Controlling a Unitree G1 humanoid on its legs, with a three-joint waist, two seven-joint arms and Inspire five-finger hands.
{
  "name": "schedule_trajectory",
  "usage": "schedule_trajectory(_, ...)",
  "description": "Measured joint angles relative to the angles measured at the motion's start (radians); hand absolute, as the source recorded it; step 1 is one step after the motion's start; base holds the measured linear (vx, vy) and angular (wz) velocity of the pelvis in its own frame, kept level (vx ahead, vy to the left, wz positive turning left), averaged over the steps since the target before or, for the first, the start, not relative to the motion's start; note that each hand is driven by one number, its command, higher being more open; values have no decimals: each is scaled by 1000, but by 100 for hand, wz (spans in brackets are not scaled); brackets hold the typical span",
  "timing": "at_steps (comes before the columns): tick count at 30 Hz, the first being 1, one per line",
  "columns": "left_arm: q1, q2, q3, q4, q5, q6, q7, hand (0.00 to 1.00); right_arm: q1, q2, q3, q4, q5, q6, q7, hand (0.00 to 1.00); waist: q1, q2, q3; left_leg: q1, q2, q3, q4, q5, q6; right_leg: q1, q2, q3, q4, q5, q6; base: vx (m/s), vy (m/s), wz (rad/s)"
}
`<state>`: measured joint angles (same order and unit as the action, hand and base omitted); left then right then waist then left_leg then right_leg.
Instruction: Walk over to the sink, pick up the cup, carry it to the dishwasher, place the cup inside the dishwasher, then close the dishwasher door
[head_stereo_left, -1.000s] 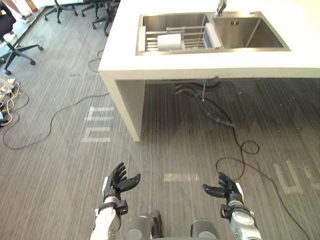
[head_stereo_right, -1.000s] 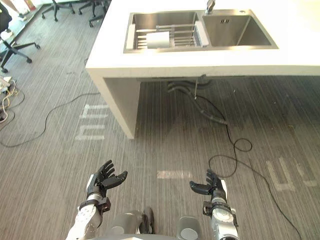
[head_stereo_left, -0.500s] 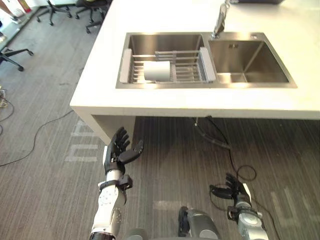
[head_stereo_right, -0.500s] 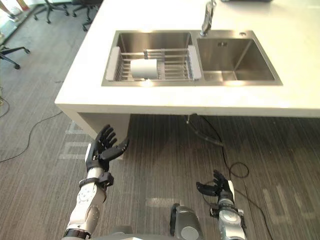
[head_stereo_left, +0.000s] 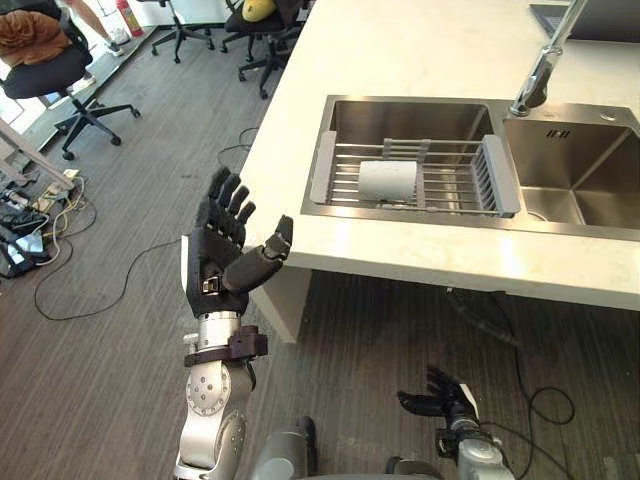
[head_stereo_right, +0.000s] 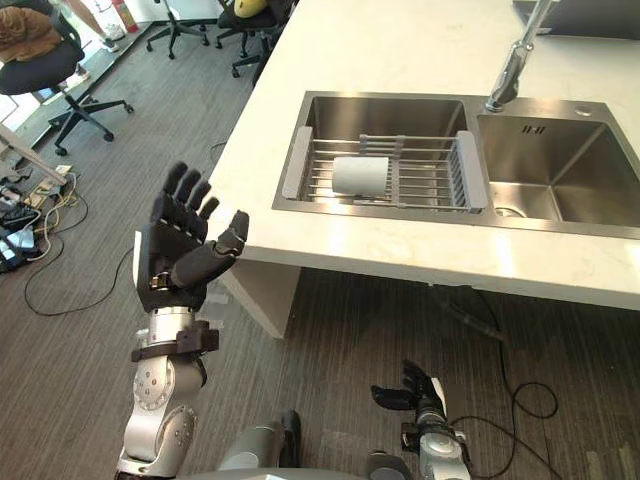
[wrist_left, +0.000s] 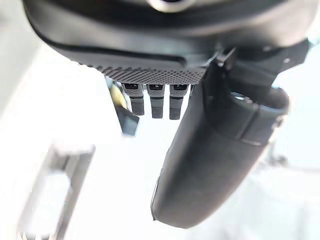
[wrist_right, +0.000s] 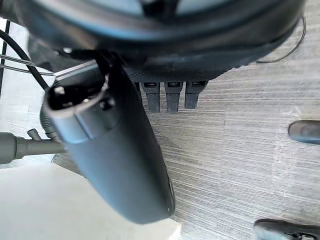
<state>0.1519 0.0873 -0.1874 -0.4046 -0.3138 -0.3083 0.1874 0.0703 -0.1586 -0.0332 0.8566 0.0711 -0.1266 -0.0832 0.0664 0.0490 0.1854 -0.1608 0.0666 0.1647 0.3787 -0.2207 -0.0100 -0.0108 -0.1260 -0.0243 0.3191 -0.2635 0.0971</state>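
A white cup (head_stereo_left: 387, 180) lies on its side on a wire rack (head_stereo_left: 420, 172) set across the left basin of a steel sink (head_stereo_left: 470, 160) in a white counter (head_stereo_left: 400, 60). My left hand (head_stereo_left: 222, 248) is raised, open and empty, left of the counter's front corner and well short of the cup. Lower down, well above the floor, my right hand (head_stereo_left: 436, 400) hangs open under the counter's front edge, holding nothing.
A tap (head_stereo_left: 541, 72) stands behind the sink between the two basins. Office chairs (head_stereo_left: 60, 80) and loose cables (head_stereo_left: 60, 220) sit on the grey floor to the left. Hoses (head_stereo_left: 490, 320) hang under the counter.
The camera has come closer to the counter and shifted left. My left hand has risen high with fingers spread. The right hand stays low.
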Motion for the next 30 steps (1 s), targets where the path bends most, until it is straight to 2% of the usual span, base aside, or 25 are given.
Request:
schedule_trajectory(1, 0, 10, -17, -1, 0, -2, -4, 90, 7, -2, 0, 1, -3, 1, 0, 90, -3, -5, -7, 13, -9, 13, -7, -9, 5, -12, -13, 12, 47, -21, 21, 143, 51, -56)
schedule_trajectory(2, 0, 23, -39, 2, 1, -2, -16, 90, 13, -7, 1, 3, -15, 4, 1, 90, -19, -17, -7, 36, -20, 32, -13, -25, 11, -68, -29, 42, 183, -32, 52, 186, 51, -32)
schedule_trajectory(3, -1, 40, -62, 9, 3, 0, -24, 90, 19, -6, 1, 4, -25, 6, 2, 90, -44, -18, -9, 59, -26, 36, -18, -34, 18, -130, -40, 42, 323, -9, 93, 191, 62, -22)
schedule_trajectory(4, 0, 49, -72, 11, 10, 4, -27, 90, 25, -4, 1, 4, -26, 7, 3, 90, -54, -24, -11, 73, -30, 37, -24, -36, 23, -152, -46, 38, 379, 9, 107, 220, 81, -3)
schedule_trajectory(5, 0, 63, -93, 17, 25, 12, -33, 90, 41, 1, 1, 4, -27, 9, 6, 90, -67, -36, -18, 106, -33, 36, -45, -38, 19, -184, -61, 12, 462, 54, 90, 258, 54, -2)
schedule_trajectory(6, 0, 64, -110, 18, 35, 15, -36, 90, 51, 1, 1, 4, -32, 9, 8, 90, -69, -30, -24, 135, -28, 37, -67, -38, 19, -200, -69, -12, 512, 92, 74, 384, 30, -1)
schedule_trajectory(7, 0, 67, -125, 19, 40, 15, -40, 90, 61, 2, 4, 4, -37, 8, 15, 90, -77, -34, -32, 165, -14, 36, -92, -37, 17, -223, -72, -49, 540, 50, 30, 336, -9, -3)
schedule_trajectory(8, -2, 67, -124, 19, 40, 15, -39, 90, 57, 3, 5, 4, -37, 8, 18, 90, -77, -38, -34, 171, -10, 35, -103, -37, 17, -240, -73, -65, 538, 17, 12, 275, -40, -5)
schedule_trajectory(9, -5, 65, -122, 22, 40, 15, -36, 90, 46, 2, 4, 4, -38, 8, 20, 90, -79, -37, -33, 180, -1, 34, -115, -38, 16, -275, -70, -91, 534, -21, -20, 219, -87, -22)
schedule_trajectory(10, -6, 65, -110, 28, 40, 16, -33, 90, 36, -1, 4, 4, -39, 7, 20, 90, -78, -27, -28, 200, 19, 24, -131, -37, 16, -325, -51, -120, 503, -51, -55, 273, -142, -31)
schedule_trajectory(12, -8, 63, -94, 45, 41, 16, -32, 90, 21, -2, 5, 2, -44, 5, 23, 90, -81, -17, -25, 217, 40, 23, -121, -41, 9, -366, -12, -139, 367, -39, -57, 254, -139, -24)
schedule_trajectory(13, -12, 65, -92, 58, 41, 17, -32, 90, 31, -2, 12, -1, -45, 2, 23, 90, -82, -28, -31, 224, 33, 23, -94, -50, -8, -354, -1, -146, 215, 49, -71, 343, -173, -1)
schedule_trajectory(14, -15, 49, -85, 92, 73, 17, -34, 90, 55, -26, 25, 4, -45, -6, 24, 90, -81, -19, -46, 245, 42, 9, -42, -104, -57, -344, 6, -153, 175, 157, -114, 356, -163, -4)
schedule_trajectory(16, -11, 23, -81, 116, 94, 36, -31, 90, 59, -52, 21, 10, -46, -2, 24, 90, -82, 28, -71, 240, 77, 1, -13, -102, -63, -321, 40, -160, 157, 141, -126, 380, -150, -15)
schedule_trajectory(17, -21, 23, -79, 124, 120, 36, -31, 90, 59, -61, 18, 8, -45, -4, 24, 90, -86, 38, -77, 229, 82, -11, 14, -76, -66, -309, 46, -164, 142, 122, -130, 368, -178, 5)
schedule_trajectory(18, -41, 24, -79, 138, 141, 41, -33, 90, 62, -61, 10, 11, -43, -4, 24, 90, -93, 38, -75, 199, 88, -34, 79, -42, -86, -280, 47, -178, 119, 114, -134, 279, -168, 21)
schedule_trajectory(19, -50, 23, -78, 147, 151, 42, -31, 90, 69, -61, 7, 11, -41, -4, 23, 90, -95, 37, -72, 179, 95, -45, 131, -20, -89, -255, 50, -186, 98, 114, -134, 249, -159, 39)
schedule_trajectory(20, -60, 22, -78, 165, 164, 45, -28, 90, 84, -59, 0, 11, -34, -4, 23, 90, -95, 27, -62, 141, 110, -61, 253, 4, -100, -186, 52, -201, 43, 118, -140, 224, -112, 28)
schedule_trajectory(21, -60, 24, -76, 169, 178, 46, -21, 90, 100, -56, -2, 11, -31, -4, 21, 90, -88, 20, -56, 126, 118, -67, 318, -21, -102, -132, 55, -205, 4, 121, -144, 234, -91, 20)
schedule_trajectory(22, -60, 29, -73, 167, 185, 45, -11, 90, 113, -56, -4, 11, -24, -6, 19, 90, -80, 18, -55, 99, 120, -67, 361, -51, -91, -74, 59, -210, -38, 125, -143, 174, -41, 5)
schedule_trajectory(25, -63, 33, -44, 131, 197, 44, 8, 90, 100, -58, -23, 15, -22, -10, 19, 90, -79, 18, -55, 15, 103, -74, 284, -73, -68, -27, 60, -208, -104, 145, -132, 101, 21, -5)
schedule_trajectory(27, -72, 34, -35, 121, 201, 40, 11, 90, 87, -56, -31, 21, -15, -12, 19, 90, -76, 21, -57, -7, 73, -85, 122, -40, -53, -19, 61, -195, -127, 159, -117, 89, 123, -17)
schedule_trajectory(28, -76, 32, -34, 121, 219, 40, 11, 90, 86, -58, -31, 20, -14, -12, 20, 90, -76, 35, -63, -3, 56, -106, -11, 74, -43, -18, 75, -188, -130, 162, -105, 126, 190, -25)
schedule_trajectory(30, -86, 51, -32, 124, 239, 43, 11, 90, 78, -30, -31, 33, -14, -13, 21, 90, -70, 6, -57, 26, 35, -87, -60, 78, -32, -17, 61, -155, -134, 163, -86, 96, 163, -23)
